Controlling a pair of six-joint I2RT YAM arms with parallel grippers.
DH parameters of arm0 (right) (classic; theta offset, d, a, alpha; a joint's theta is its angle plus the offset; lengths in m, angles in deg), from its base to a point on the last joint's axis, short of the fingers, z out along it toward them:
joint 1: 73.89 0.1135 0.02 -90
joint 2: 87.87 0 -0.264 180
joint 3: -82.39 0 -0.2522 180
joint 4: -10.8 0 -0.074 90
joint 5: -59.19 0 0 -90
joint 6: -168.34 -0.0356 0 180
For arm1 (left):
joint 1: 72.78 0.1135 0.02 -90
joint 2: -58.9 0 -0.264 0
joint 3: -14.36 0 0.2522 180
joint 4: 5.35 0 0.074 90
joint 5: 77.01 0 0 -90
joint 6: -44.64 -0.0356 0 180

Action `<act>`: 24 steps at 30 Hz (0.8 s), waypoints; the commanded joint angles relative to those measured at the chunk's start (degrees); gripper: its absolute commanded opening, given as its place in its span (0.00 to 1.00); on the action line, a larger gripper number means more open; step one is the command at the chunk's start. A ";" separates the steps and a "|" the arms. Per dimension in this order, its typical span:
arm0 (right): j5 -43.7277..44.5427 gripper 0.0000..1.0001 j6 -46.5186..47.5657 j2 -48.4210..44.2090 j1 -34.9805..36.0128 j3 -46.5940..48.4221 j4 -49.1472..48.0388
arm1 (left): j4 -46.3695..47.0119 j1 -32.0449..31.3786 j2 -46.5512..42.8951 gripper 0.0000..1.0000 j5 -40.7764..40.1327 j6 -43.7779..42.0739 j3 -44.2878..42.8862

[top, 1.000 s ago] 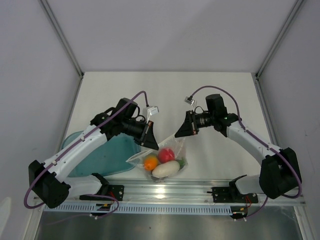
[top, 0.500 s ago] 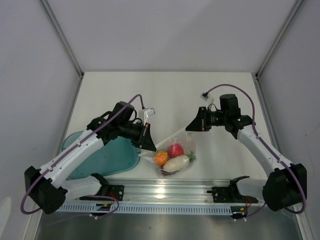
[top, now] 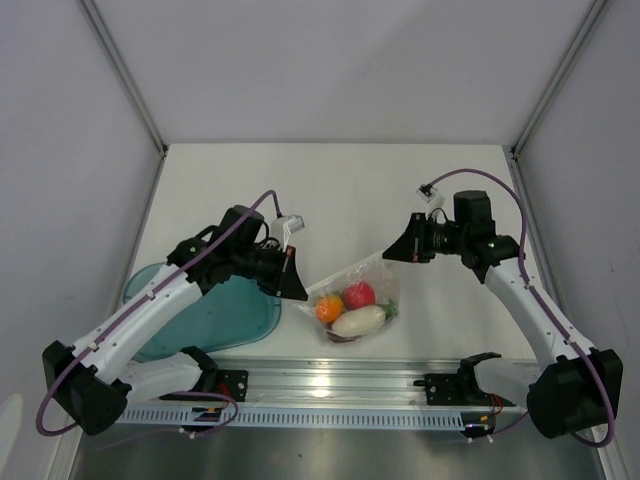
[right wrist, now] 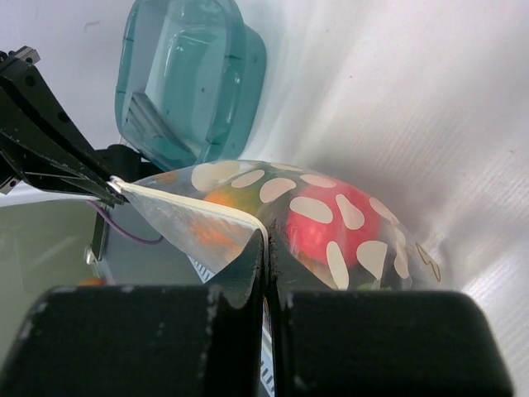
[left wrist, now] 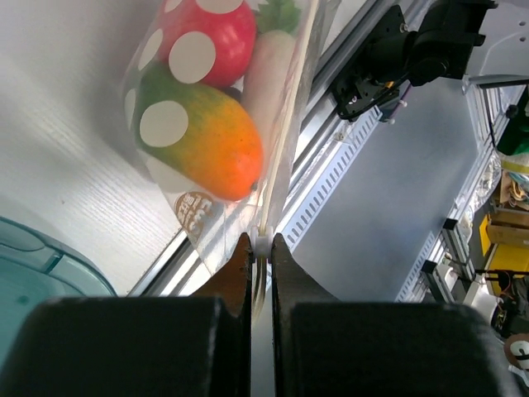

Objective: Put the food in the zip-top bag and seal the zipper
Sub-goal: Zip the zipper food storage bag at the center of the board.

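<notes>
The zip-top bag (top: 357,300), clear with white dots, hangs stretched between my two grippers just above the table's front. The food is inside it: an orange-green fruit (top: 328,309), a red round one (top: 358,295) and a white oblong piece (top: 359,320). My left gripper (top: 300,293) is shut on the zipper (left wrist: 277,178) at the bag's left corner, a white tab pinched at its fingertips (left wrist: 248,252). My right gripper (top: 390,256) is shut on the bag's mouth edge (right wrist: 198,207) at the right end. The orange-green fruit (left wrist: 202,136) presses against the bag wall.
A teal translucent tray (top: 215,315) lies on the table left of the bag, under the left arm. The metal rail (top: 340,385) with the arm bases runs along the near edge. Grey walls close in the left, back and right sides.
The right gripper has carried the bag to the right. The right gripper has pulled farther right, stretching the bag's mouth edge out flatter between the two grips.
</notes>
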 commanded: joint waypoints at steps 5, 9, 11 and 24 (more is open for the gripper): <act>4.75 0.00 1.34 -2.72 -2.46 -0.69 2.52 | -3.11 0.24 -3.26 0.00 -3.64 2.20 2.34; 5.19 0.00 2.04 -2.98 -3.43 -0.78 4.53 | -3.37 0.33 -4.93 0.01 -6.18 3.25 3.83; 5.02 0.00 1.87 -3.24 -3.87 -0.96 4.63 | -3.46 0.24 -5.81 0.01 -6.72 3.78 4.71; 5.90 0.00 1.35 -6.23 -1.59 -2.19 6.83 | -1.79 0.33 -5.55 0.15 -6.55 4.49 2.70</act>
